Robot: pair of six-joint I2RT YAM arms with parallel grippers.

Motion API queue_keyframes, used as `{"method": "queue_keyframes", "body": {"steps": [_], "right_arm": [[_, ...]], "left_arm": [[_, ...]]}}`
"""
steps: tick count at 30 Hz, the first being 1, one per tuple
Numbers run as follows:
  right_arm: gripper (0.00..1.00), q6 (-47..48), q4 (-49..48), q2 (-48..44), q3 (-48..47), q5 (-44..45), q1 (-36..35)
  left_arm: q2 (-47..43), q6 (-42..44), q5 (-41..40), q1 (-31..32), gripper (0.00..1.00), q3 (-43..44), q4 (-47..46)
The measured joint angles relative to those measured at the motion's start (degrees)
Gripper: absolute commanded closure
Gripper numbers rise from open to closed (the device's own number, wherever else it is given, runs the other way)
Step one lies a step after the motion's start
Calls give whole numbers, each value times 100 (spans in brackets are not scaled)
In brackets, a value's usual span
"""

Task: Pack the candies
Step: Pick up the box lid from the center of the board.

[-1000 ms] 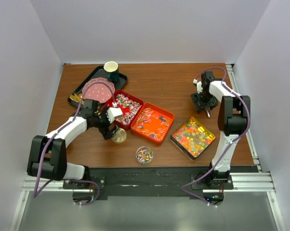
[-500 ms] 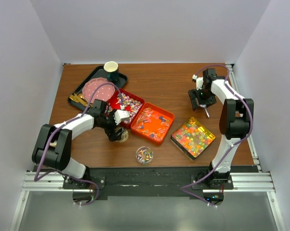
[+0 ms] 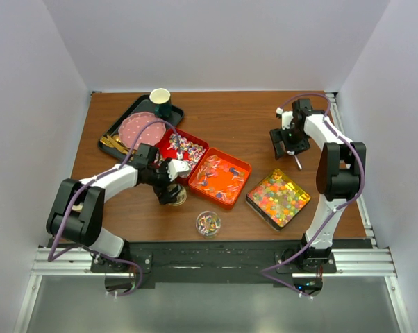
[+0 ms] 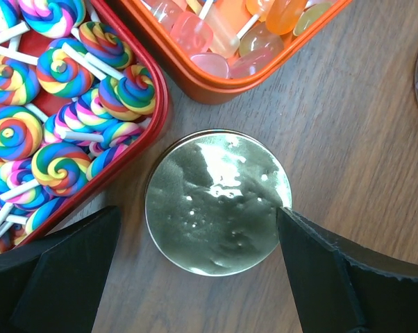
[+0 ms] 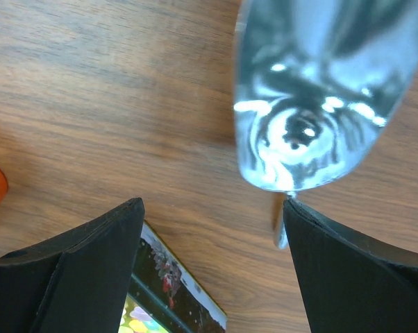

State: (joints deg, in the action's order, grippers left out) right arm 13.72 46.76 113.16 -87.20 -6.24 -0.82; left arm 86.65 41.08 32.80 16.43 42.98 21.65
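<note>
The candies point(image 4: 56, 73) in the red tray point(image 4: 159, 104) are showing rainbow swirls of pink, blue, yellow and green on white sticks. At four o'clock from them, the orange tray point(image 4: 195, 83) is carrying pale pink, orange and yellowish sweets point(image 4: 216, 41). The round lid point(image 4: 218, 202) is gleaming dull gold with white glints. The table point(image 3: 251, 125) is showing brown wood grain. At four o'clock on it, a black-edged tin point(image 3: 257, 214) is glowing with red, orange, yellow and green jelly pieces point(image 3: 280, 196). The scoop point(image 5: 327, 90) is shining silver-blue. At ten o'clock, a pink disc point(image 3: 138, 128) is looking faintly dotted, perhaps.
</note>
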Motion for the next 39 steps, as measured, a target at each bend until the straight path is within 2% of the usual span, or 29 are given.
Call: {"method": "queue_keyframes", "body": {"steps": [14, 26, 29, 30, 34, 39], "right_arm": [[4, 4, 17, -2, 0, -278, -35], [2, 2, 35, -2, 0, -297, -42], [2, 2, 37, -2, 0, -297, -42], [2, 2, 39, -2, 0, -299, -42], [2, 2, 52, -2, -4, -304, -42], [2, 7, 212, -2, -153, -382, -50]], "left_arm": [[66, 4, 348, 94, 0, 142, 321], [-94, -387, -658, 807, 0, -173, -323], [-98, -551, -826, 852, 4, -219, -520], [-98, -573, -872, 852, 9, -229, -562], [-101, -588, -885, 850, 17, -238, -581], [-236, -369, -645, 839, 22, -216, -103]]}}
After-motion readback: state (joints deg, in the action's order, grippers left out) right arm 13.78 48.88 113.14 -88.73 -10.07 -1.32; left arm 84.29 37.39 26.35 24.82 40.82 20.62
